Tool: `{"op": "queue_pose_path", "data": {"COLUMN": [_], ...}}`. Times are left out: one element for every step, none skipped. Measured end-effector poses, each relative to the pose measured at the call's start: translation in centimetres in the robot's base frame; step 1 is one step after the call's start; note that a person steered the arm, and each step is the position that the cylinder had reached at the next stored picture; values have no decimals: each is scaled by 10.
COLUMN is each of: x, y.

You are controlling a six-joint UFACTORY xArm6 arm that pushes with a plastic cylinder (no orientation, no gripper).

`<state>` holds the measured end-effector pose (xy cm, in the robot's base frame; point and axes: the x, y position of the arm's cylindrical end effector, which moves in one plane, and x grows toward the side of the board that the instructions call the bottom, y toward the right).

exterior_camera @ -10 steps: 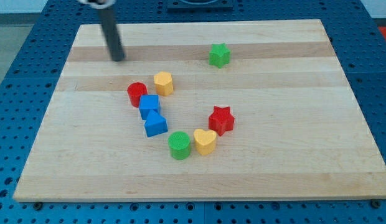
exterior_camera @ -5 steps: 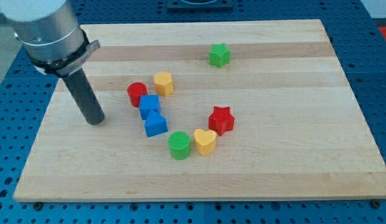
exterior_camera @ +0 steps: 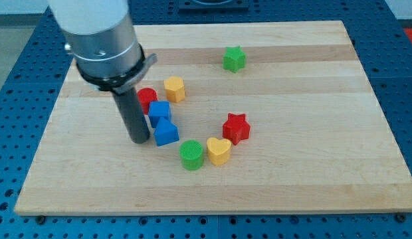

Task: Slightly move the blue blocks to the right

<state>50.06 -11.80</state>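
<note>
Over the last second my tip [exterior_camera: 139,140] swept from board's 11 o'clock to just beside the blue blocks [exterior_camera: 162,122], at their 9 o'clock, well left of board [exterior_camera: 312,186] centre. No fingers fitted. Blocks unmoved; rightward push was set up.

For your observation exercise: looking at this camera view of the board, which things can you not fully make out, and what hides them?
- Red block: its left side is hidden behind the dark rod, so its shape is uncertain.
- My tip and the lower blue block: touching or just apart cannot be told from this angle.
- Arm above the rod: cut off by the view's top edge.
</note>
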Motion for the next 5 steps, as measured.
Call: {"op": "queue_pose_path", "data": {"x": [0,1,33,34,31], "y": [19,19,19,19,18]}}
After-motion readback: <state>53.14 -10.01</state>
